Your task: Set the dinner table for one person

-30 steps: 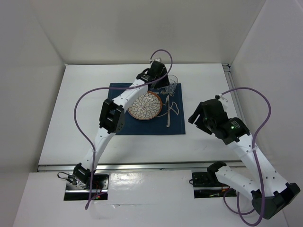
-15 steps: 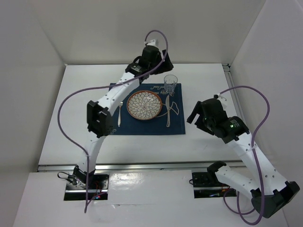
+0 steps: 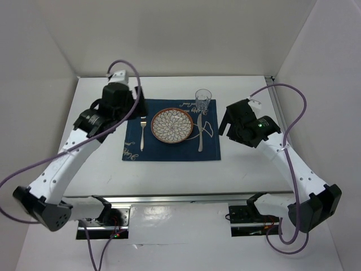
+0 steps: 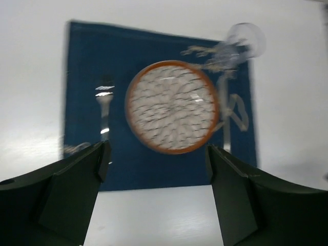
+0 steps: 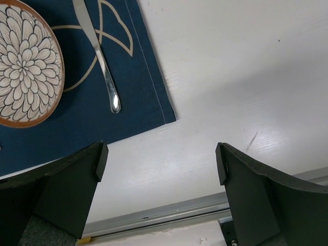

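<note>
- The dinner table (image 3: 169, 169) is the wide white top filling the middle of the overhead view. A navy placemat (image 3: 169, 151) lies on it, centred left to right and a little toward the far side.
- A patterned plate (image 3: 172, 125) with an orange rim sits in the middle of the placemat.
- A fork (image 3: 142, 132) lies on the mat just left of the plate and a knife (image 3: 199, 134) just right of it, both running near to far.
- A clear glass (image 3: 203, 99) stands upright at the mat's far right corner, beyond the knife.
- The left gripper (image 4: 156, 154) hangs above the table by the mat's far left corner. Its fingers (image 4: 77, 189) are spread wide with nothing between them, and its wrist view is blurred.
- The right gripper (image 5: 161, 154) is above bare table right of the mat, its jaws likewise spread apart and empty.
</note>
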### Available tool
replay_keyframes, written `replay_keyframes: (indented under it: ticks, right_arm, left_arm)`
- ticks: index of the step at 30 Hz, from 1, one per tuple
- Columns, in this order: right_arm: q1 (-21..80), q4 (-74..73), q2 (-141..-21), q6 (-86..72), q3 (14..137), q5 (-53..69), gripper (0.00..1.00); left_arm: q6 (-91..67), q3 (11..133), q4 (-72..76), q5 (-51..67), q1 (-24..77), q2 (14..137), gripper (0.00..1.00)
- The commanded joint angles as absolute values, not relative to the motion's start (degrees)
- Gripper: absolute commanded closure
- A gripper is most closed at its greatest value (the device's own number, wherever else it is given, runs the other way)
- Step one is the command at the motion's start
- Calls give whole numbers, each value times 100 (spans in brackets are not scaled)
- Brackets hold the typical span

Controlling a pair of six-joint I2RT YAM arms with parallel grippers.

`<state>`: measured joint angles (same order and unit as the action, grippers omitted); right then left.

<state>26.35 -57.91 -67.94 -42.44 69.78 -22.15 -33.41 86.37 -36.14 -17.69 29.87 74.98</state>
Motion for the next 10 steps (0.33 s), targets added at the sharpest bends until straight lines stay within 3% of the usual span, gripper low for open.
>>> replay_keyframes:
  ticks: [1,5,10]
  right_arm:
    - [2602,-5810,-6785,-4070,7242,-2391,0]
    - [2602,-5625,-6715,-4069,7014,-2320,0]
    - [2602,-5309,-6575,-3999,6820,-2293,0]
  left_arm:
    - [-3016,7878,-4376,-2478,2410,6735,8]
    - [-2962,7436,-4702,-2724,1803,5812,8]
    - [-2962,7111,-4755,-2523,1275,5511,8]
